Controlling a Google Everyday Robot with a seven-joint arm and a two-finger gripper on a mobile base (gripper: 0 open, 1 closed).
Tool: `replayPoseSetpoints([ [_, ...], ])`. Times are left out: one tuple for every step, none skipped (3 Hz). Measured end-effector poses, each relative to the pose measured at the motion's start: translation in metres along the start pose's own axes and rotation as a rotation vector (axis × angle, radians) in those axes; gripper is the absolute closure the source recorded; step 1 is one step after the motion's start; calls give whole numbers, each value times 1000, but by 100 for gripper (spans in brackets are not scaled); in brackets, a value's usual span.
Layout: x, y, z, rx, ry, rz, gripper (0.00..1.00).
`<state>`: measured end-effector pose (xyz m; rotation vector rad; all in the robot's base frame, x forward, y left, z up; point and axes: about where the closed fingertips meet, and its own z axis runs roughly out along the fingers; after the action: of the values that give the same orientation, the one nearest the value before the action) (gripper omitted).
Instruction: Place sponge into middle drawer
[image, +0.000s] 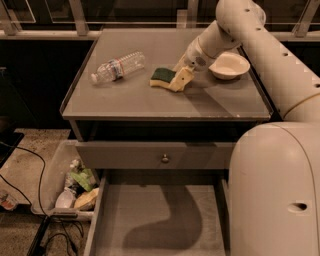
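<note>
At upper centre, the gripper (181, 80) touches the sponge (161, 76) at its right edge; whether it grips cannot be told. A shallow edge hold could drop the sponge short of the drawer (120, 215).

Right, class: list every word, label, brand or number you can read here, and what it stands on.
None can be read.
Plastic bottle: its label band is too blurred to read.
Items in the floor bin: too small to read.
The gripper, at the sponge on the cabinet top, shows no marking.
</note>
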<state>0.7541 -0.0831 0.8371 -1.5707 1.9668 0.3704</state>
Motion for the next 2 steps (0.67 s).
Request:
replayPoseSetpoints([
  [5,9,-8,2,10,10,100],
  [10,28,-35,36,4,7,100],
])
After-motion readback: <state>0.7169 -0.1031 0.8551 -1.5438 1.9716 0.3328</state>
